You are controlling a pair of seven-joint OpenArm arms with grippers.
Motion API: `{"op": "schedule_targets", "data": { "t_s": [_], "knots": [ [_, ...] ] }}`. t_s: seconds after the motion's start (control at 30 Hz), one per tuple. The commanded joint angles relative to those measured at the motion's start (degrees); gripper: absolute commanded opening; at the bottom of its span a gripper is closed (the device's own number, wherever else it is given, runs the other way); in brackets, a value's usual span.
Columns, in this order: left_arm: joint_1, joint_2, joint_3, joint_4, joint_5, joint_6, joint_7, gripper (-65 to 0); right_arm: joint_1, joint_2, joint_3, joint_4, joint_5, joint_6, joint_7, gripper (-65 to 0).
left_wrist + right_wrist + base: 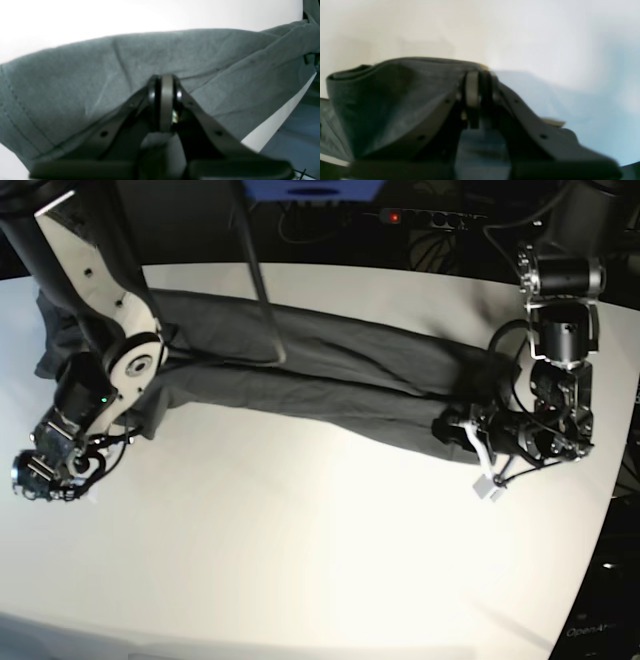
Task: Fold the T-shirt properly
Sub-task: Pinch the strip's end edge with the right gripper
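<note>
white worktop (300, 520) fills the base view under our two arms, with dark clutter and cables beyond its far edge. across it we see the t-shirt (300, 365) stretched into a long, rumpled dark grey band running from the far left corner to the right side. our left hand (452, 428), on this view's right, sits at the band's right end with cloth bunched at its tips, and a small pale tag (487, 488) hangs from the hand. our right hand (45, 472), on this view's left, hangs low near the worktop's left edge, just off the band's left end; whether cloth reaches it we cannot tell here.

from the left wrist, our left hand (165, 85) is clenched, its tips pressed together against the t-shirt (175, 55), which spreads wide behind them with a stitched hem at the left.

from the right wrist, blurred, our right hand (477, 82) has its tips drawn together, pinching a fold of the t-shirt (395, 100) that bunches up at the left of them.
</note>
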Motion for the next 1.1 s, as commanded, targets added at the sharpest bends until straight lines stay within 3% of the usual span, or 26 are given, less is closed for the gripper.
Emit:
{"op": "schedule_targets", "data": {
  "t_s": [0.0, 0.1, 0.4, 0.7, 1.07],
  "knots": [
    [1.29, -0.19, 0.68, -1.32, 9.06, 2.26, 3.88, -61.1, 1.52, 0.59, -0.97, 1.98, 0.41, 0.36, 0.04, -62.1],
    [1.38, -0.19, 0.68, -1.32, 9.06, 2.26, 3.36, -61.1, -1.03, -0.12, -3.17, 8.40, 0.41, 0.36, -1.90, -62.5],
    [1.55, -0.28, 0.68, -1.32, 9.15, 2.26, 2.83, -61.1, -11.93, -6.53, -14.34, 30.91, 0.41, 0.36, -2.69, -62.5],
    [2.08, -0.28, 0.77, -1.32, 9.15, 2.26, 2.74, -61.1, -23.44, -8.82, -23.65, 49.10, 0.49, 0.36, -4.44, -62.5],
    [2.08, -0.19, 0.85, -1.32, 9.15, 2.26, 2.74, -61.1, -37.42, -11.63, -32.01, 59.48, 0.41, 0.36, -5.15, -62.7]
  ]
}}
